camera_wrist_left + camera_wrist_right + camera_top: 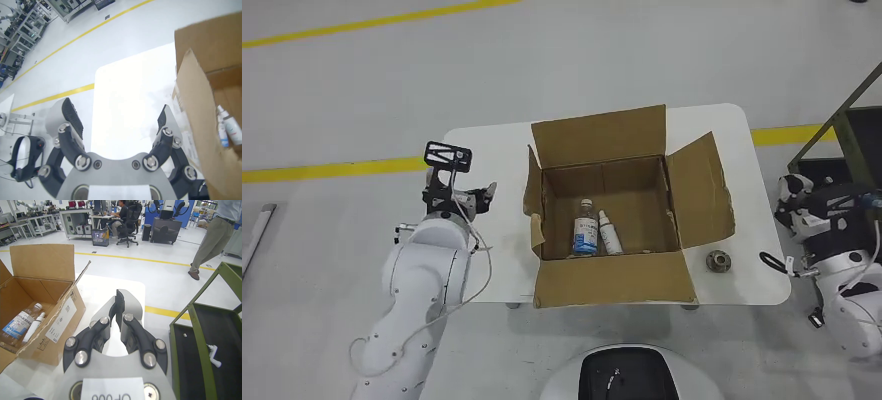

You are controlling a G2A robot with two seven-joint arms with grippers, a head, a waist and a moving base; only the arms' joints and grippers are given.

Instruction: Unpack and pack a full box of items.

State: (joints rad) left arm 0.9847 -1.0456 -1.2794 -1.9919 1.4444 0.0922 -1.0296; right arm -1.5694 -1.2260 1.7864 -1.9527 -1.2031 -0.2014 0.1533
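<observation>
An open cardboard box [612,205] stands in the middle of the white table [492,160], all flaps open. Inside lie a clear bottle with a blue label [585,230] and a slim white bottle [610,233], side by side on the box floor. My left gripper [115,106] is open and holds nothing, hovering over the table's left part beside the box wall [198,106]. My right gripper [118,302] is shut with nothing in it, at the table's right edge, apart from the box [43,262]. From there the labelled bottle [19,323] and white bottle [35,325] show.
A small round metal part [719,261] lies on the table right of the box, near the front edge. A green cart [204,332] stands close beside the table's right side. Bare table surface lies left of the box.
</observation>
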